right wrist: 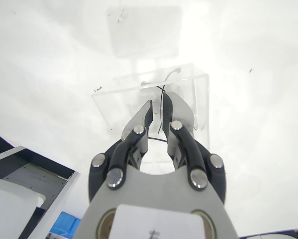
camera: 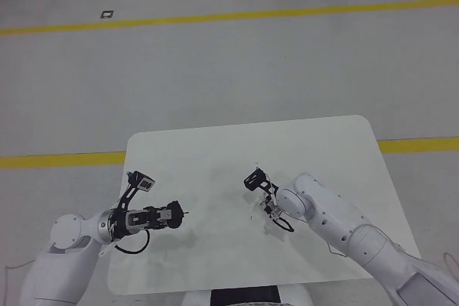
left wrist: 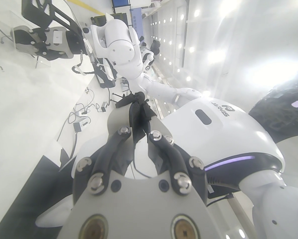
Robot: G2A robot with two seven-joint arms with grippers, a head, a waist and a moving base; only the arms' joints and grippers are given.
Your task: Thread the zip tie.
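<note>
A thin black zip tie runs lengthwise between the fingers of my right gripper, with a second strand crossing near the finger bases. The jaws stand narrowly apart around it, right over a small clear acrylic stand on the white table. In the top view this gripper is right of the table's middle. My left gripper hovers at the left front, well apart from it. Its fingers are shut, with ragged black material pinched between the tips of the left gripper. The right gripper appears far off, on the stand.
The white table is bare between the arms apart from a few small dark specks. Its front edge lies close below both arms. Past that edge, the right wrist view shows a grey metal frame and something blue.
</note>
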